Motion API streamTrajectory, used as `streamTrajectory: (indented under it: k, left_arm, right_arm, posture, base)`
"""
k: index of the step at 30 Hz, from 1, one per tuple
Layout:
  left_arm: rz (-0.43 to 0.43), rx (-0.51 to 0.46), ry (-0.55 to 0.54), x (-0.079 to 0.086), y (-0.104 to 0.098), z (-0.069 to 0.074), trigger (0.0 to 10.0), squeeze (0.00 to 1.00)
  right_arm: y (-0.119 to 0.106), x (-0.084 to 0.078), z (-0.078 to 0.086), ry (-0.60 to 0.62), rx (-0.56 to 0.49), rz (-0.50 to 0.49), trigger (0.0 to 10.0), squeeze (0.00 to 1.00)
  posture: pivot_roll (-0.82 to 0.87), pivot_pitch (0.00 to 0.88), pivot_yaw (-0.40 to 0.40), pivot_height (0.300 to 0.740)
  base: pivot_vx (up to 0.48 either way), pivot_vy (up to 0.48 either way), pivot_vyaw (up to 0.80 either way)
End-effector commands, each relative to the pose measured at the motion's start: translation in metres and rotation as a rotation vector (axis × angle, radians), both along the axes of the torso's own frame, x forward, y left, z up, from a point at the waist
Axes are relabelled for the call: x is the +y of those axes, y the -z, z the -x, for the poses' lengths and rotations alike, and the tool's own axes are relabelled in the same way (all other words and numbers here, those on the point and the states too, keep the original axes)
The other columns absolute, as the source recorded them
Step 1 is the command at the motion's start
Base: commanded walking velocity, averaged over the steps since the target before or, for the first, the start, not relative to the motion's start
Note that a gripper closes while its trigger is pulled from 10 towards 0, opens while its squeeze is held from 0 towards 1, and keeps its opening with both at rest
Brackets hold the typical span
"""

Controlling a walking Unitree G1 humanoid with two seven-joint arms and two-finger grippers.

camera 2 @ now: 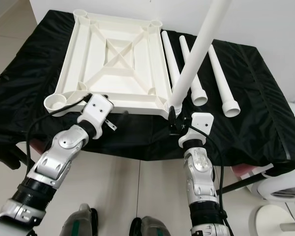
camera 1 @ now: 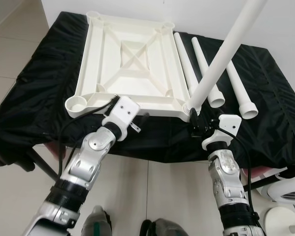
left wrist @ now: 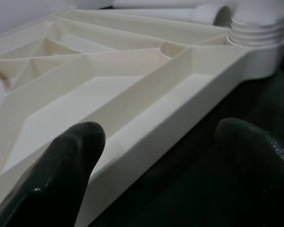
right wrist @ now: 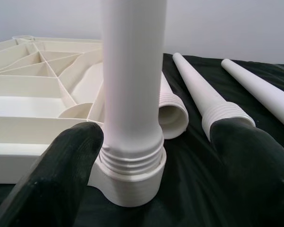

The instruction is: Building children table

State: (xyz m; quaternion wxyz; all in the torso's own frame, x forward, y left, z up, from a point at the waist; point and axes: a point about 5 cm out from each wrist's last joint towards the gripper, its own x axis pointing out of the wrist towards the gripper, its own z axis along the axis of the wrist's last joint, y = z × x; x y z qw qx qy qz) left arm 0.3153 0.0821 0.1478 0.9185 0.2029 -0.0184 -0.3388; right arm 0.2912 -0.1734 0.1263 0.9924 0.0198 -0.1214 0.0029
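Left eye view shows a white ribbed plastic tabletop (camera 1: pixel 132 66) lying upside down on a surface draped in black cloth (camera 1: pixel 34 98), filling the upper middle of the frame. A long white plastic leg (camera 1: pixel 221 59) stands tilted in the tabletop's near right corner socket, running up to the upper right edge of the frame. Three more white tapered legs (camera 1: pixel 235 81) lie side by side on the cloth just right of the tabletop, threaded ends toward the robot.

The right gripper (camera 1: pixel 196 124) sits at the centre right of the frame, at the base of the standing leg. In the right wrist view its two black fingers (right wrist: pixel 61 179) are spread wide, one on each side of the leg's threaded base (right wrist: pixel 132 163), gripping nothing.

The left gripper (camera 1: pixel 119 101) is at the tabletop's near edge, lower left of centre. In the left wrist view its fingers (left wrist: pixel 66 165) are also apart, one over the tabletop's rim and one over the cloth, holding nothing.

Pale floor tiles (camera 1: pixel 152 196) show along the bottom of the frame.
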Motion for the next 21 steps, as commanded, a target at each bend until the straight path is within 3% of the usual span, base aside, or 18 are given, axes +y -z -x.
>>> streamTrajectory:
  k: [1,18,21]
  left_arm:
    - [-0.030,0.006,0.031,0.000,0.002,-0.004,10.0,0.00]
    - [-0.117,0.074,0.063,0.011,0.006,-0.027,10.0,0.00]
    - [-0.146,0.143,0.091,0.017,0.008,-0.033,10.0,0.00]
  right_arm:
    - [0.002,-0.007,0.003,0.032,0.005,0.002,10.0,0.00]
    - [0.002,-0.011,0.009,0.060,0.002,0.002,10.0,0.00]
    - [0.004,-0.012,0.012,0.074,0.003,0.004,10.0,0.00]
  posture:
    - [0.10,0.110,-0.111,0.740]
    - [0.07,0.104,-0.080,0.740]
    - [0.07,0.101,-0.071,0.740]
  base:
    - [0.000,0.000,0.00]
    - [0.000,0.000,0.00]
    - [0.000,0.000,0.00]
